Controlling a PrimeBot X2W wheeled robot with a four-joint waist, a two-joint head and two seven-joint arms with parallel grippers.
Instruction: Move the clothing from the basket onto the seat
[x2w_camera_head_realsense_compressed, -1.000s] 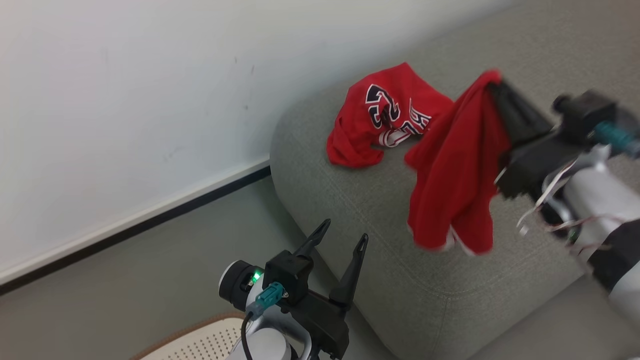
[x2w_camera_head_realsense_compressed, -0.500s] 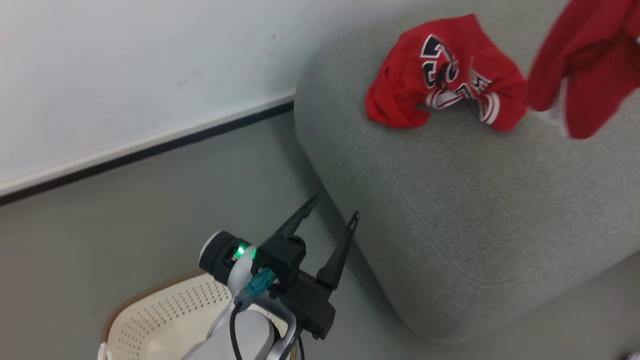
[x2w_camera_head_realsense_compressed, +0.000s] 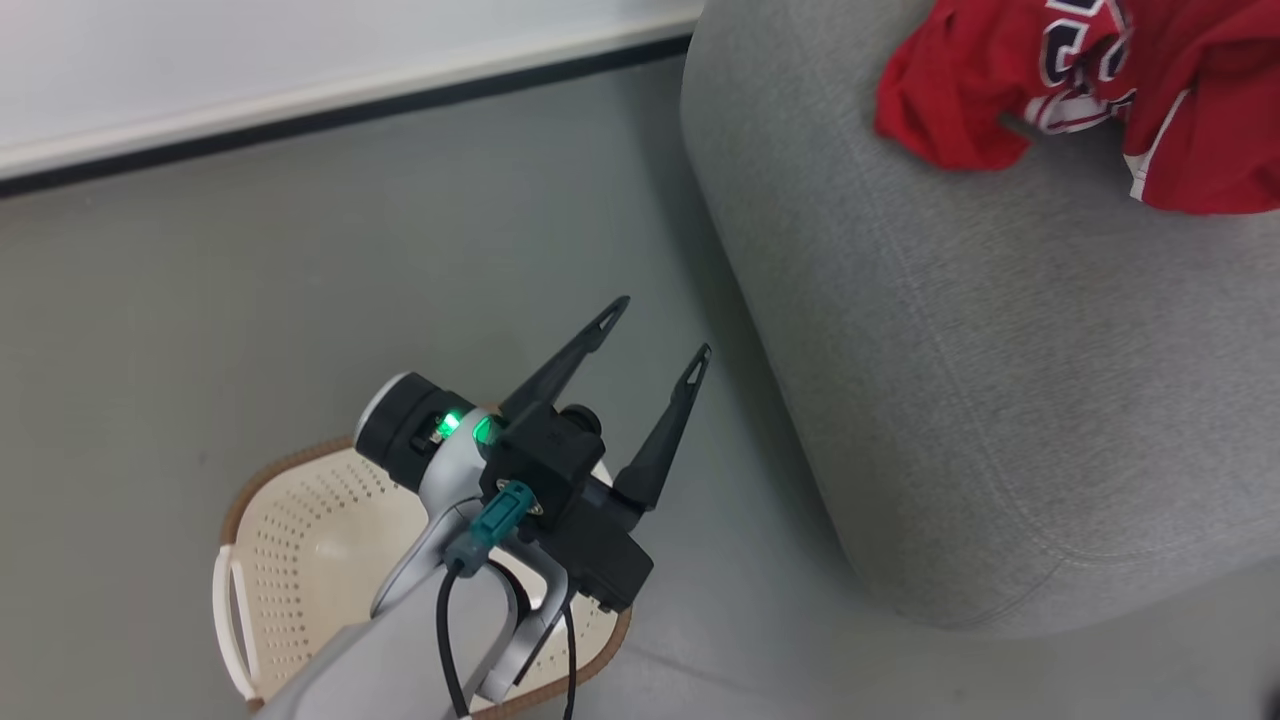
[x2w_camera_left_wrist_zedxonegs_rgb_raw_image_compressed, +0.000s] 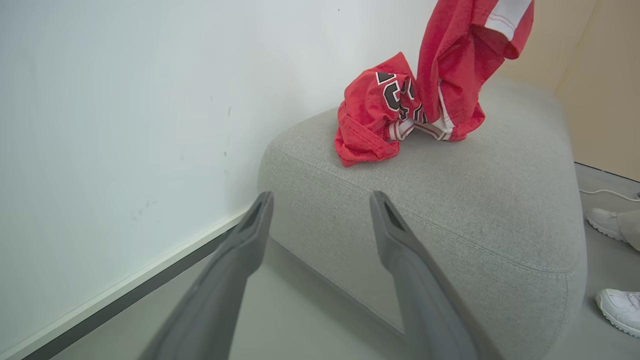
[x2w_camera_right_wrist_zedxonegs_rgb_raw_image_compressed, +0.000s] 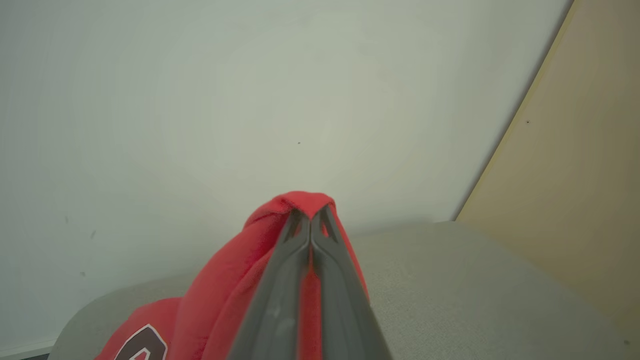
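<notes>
A red jersey (x2w_camera_head_realsense_compressed: 960, 110) with black white-edged lettering lies crumpled on the grey seat (x2w_camera_head_realsense_compressed: 1000, 360) near its far corner. A second red garment (x2w_camera_left_wrist_zedxonegs_rgb_raw_image_compressed: 460, 55) with a white stripe hangs above the seat, its lower end touching down beside the jersey (x2w_camera_left_wrist_zedxonegs_rgb_raw_image_compressed: 375, 115). My right gripper (x2w_camera_right_wrist_zedxonegs_rgb_raw_image_compressed: 310, 215) is shut on the top fold of that hanging garment (x2w_camera_right_wrist_zedxonegs_rgb_raw_image_compressed: 280, 240). My left gripper (x2w_camera_head_realsense_compressed: 655, 330) stands open and empty over the floor, between the cream basket (x2w_camera_head_realsense_compressed: 300, 540) and the seat's side. The basket's visible inside holds no clothing; my left arm hides part of it.
A white wall with a dark baseboard (x2w_camera_head_realsense_compressed: 350, 100) runs behind the seat. Grey floor (x2w_camera_head_realsense_compressed: 250, 280) lies left of the seat. A person's white shoes (x2w_camera_left_wrist_zedxonegs_rgb_raw_image_compressed: 617, 307) stand by the seat's far side, with a white cable (x2w_camera_left_wrist_zedxonegs_rgb_raw_image_compressed: 607, 192) on the floor.
The head camera has tilted down and left, so the basket shows more and the seat has slid right. The held garment has swung from the seat's front to beside the jersey. The left gripper stays open.
</notes>
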